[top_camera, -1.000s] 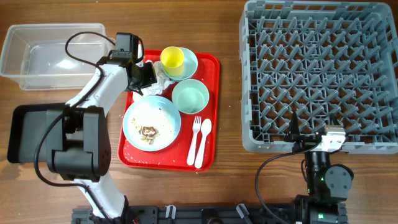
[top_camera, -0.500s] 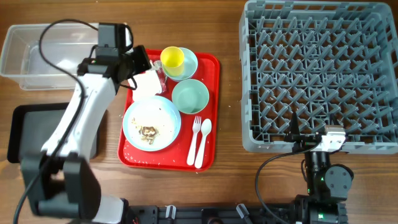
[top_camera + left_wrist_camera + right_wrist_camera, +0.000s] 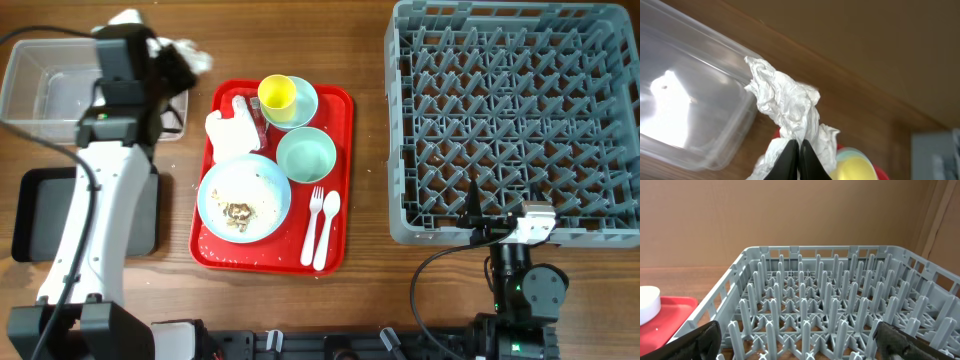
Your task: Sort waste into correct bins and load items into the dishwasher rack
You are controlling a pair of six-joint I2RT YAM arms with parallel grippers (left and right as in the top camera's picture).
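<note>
My left gripper (image 3: 168, 62) is shut on a crumpled white tissue (image 3: 192, 55) and holds it in the air beside the right end of the clear tub (image 3: 45, 100). The left wrist view shows the shut fingers (image 3: 799, 152) pinching the tissue (image 3: 790, 102), with the tub (image 3: 685, 100) to the left. More white tissue (image 3: 228, 132) and a small red sachet (image 3: 261, 131) lie on the red tray (image 3: 340, 110). The pale blue plate (image 3: 262, 186) holds brown scraps (image 3: 238, 212). My right gripper (image 3: 800, 347) is open and empty at the near edge of the grey rack (image 3: 815, 295).
On the red tray are a mint bowl (image 3: 305, 155), a yellow cup (image 3: 277, 94) in a small light blue bowl (image 3: 306, 100), and a white fork and spoon (image 3: 320, 228). The black tray (image 3: 35, 215) lies front left, partly under my left arm. The rack (image 3: 515, 120) fills the right side.
My left gripper has lifted a tissue off the red tray and carried it left and back, to the clear tub's right end. The right arm has not moved.
</note>
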